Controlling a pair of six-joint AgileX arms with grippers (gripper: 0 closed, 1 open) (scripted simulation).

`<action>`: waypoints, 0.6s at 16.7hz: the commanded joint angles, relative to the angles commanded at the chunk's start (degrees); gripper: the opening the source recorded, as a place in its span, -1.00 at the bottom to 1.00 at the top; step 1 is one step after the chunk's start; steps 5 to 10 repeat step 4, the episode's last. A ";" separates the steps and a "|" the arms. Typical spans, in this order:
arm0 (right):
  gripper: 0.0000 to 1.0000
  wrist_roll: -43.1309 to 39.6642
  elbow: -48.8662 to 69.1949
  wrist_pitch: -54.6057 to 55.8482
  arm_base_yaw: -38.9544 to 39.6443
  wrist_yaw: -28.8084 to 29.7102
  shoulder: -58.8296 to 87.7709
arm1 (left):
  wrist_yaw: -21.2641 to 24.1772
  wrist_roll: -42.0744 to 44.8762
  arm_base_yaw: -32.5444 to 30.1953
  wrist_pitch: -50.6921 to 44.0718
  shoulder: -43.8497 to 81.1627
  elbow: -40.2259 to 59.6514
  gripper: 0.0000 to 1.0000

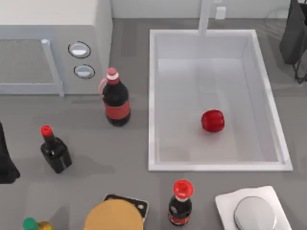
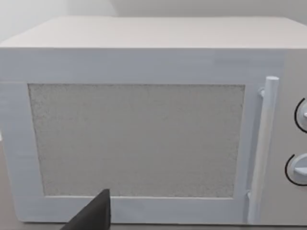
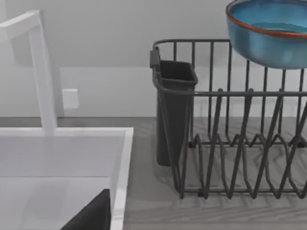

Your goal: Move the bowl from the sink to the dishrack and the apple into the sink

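Apple [image 1: 213,120] lies inside the sink [image 1: 152,100], near the centre. Bowl [image 3: 271,31] sits atop the dishrack [image 3: 240,143] beside the sink. Finger state of either gripper: cannot tell.

Left arm [image 1: 7,160] appeared as matte black bulk at table's left edge; right arm [image 1: 295,36] equally black, smooth-cased, no markings discernible.

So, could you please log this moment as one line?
apple: in sink | bowl: on dishrack | both arms parked
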 joint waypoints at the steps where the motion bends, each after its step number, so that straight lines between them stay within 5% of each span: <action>1: 1.00 -0.02 -0.12 -0.70 0.00 -0.39 -1.51 | 0.00 0.00 0.00 0.00 0.00 0.00 1.00; 10: 1.00 -0.03 -0.18 -1.21 0.06 -0.67 -2.73 | 0.00 0.00 0.00 0.00 0.00 0.00 1.00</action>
